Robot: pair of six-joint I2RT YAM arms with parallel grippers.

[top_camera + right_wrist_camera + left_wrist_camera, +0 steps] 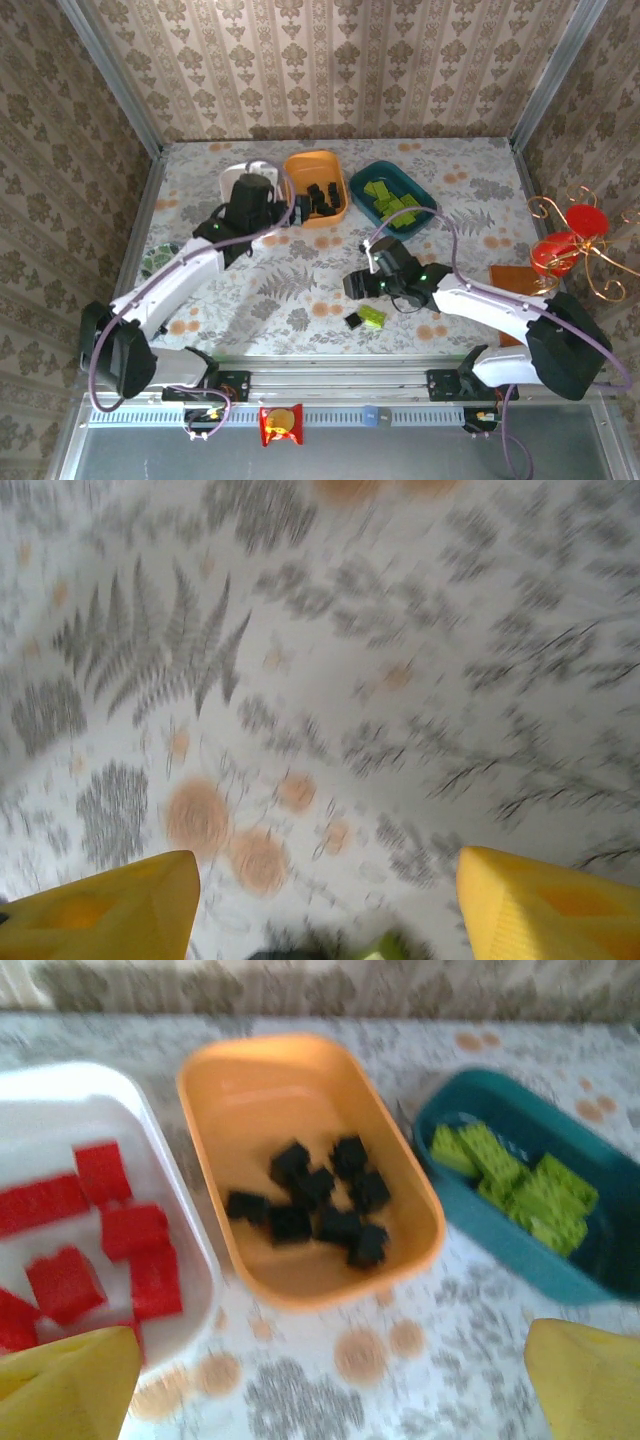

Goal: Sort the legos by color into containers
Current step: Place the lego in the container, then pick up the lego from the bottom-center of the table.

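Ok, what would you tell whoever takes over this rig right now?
Left gripper: open, empty, above the white tray and orange tray.
Right gripper: open, empty, low over the table.
Done so far: red bricks in white, black bricks in orange, green bricks in the teal tray.
Left: one black brick and one green brick loose on the table.

Light in the overhead view is soft and even: the pale floral-patterned table (pixel 300 290) is bright, with only faint shadows beside the shallow orange plastic tray (pixel 315 168). The left wrist view is bright but soft. There the shallow white plastic tray (pixel 60 1100) nearly washes out, the small red plastic bricks (pixel 130 1230) have fuzzy edges, and the yellow fingertips (pixel 60 1390) of the left tool (pixel 325 1385) are out of focus. In the right wrist view, motion blur streaks the table's print.
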